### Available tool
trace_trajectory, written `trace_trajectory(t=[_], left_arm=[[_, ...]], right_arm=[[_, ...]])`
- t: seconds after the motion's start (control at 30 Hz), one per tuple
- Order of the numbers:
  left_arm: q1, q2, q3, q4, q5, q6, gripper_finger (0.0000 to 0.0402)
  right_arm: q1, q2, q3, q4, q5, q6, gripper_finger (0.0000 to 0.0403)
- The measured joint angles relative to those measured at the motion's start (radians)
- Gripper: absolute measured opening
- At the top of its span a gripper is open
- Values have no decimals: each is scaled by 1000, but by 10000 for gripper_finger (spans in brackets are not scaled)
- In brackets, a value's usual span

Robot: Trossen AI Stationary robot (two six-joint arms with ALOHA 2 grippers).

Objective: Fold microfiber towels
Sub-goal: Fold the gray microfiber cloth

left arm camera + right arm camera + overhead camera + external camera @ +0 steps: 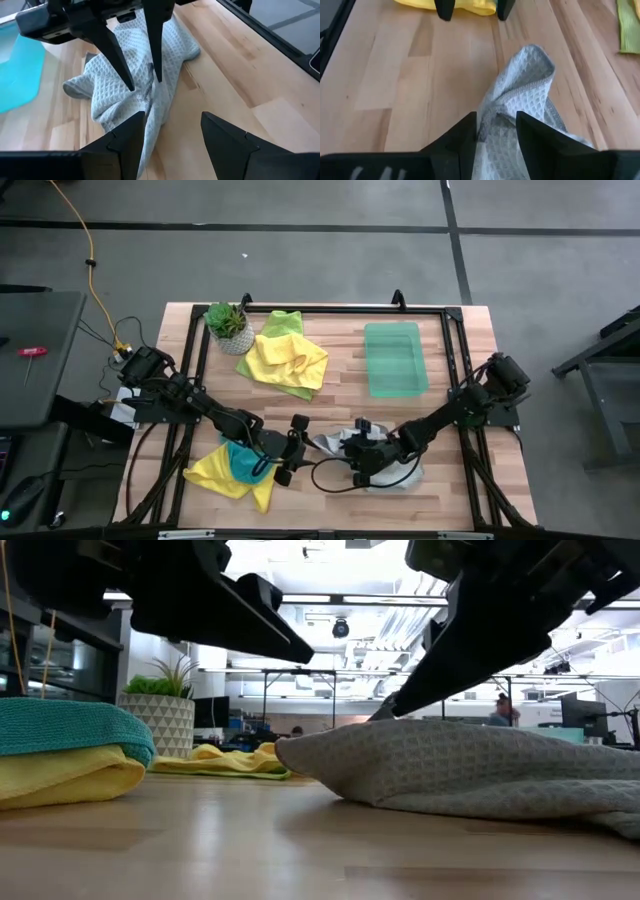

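Right gripper (495, 130) sits low over the crumpled grey towel (525, 85) at the table's front centre, fingers parted with a ridge of cloth between them; whether it's pinched I cannot tell. Left gripper (172, 140) spread, empty, just beside the towel, with the teal towel (243, 461) on the yellow towel (215, 472) behind it.

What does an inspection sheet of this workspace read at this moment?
Surface: wooden table, black frame.
Job's things: grey towel crumpled at front; teal towel on yellow towel; yellow-and-lime towel pile at back.
Clutter: potted plant; green tray.
Grippers: left gripper open, beside grey towel; right gripper open, fingers astride a grey fold.
Cables: yellow cable on floor.
Surroundings: person far behind.
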Motion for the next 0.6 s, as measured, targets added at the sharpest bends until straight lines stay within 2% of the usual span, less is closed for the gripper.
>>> trace_trajectory(t=[0.4, 0.5, 0.6], left_arm=[[0, 0, 0, 24, 19, 0, 184], [0, 0, 0, 24, 19, 0, 184], [0, 0, 0, 25, 19, 0, 184]], right_arm=[[0, 0, 0, 14, 18, -35, 127], [0, 0, 0, 9, 18, -35, 111], [0, 0, 0, 3, 18, -38, 78]])
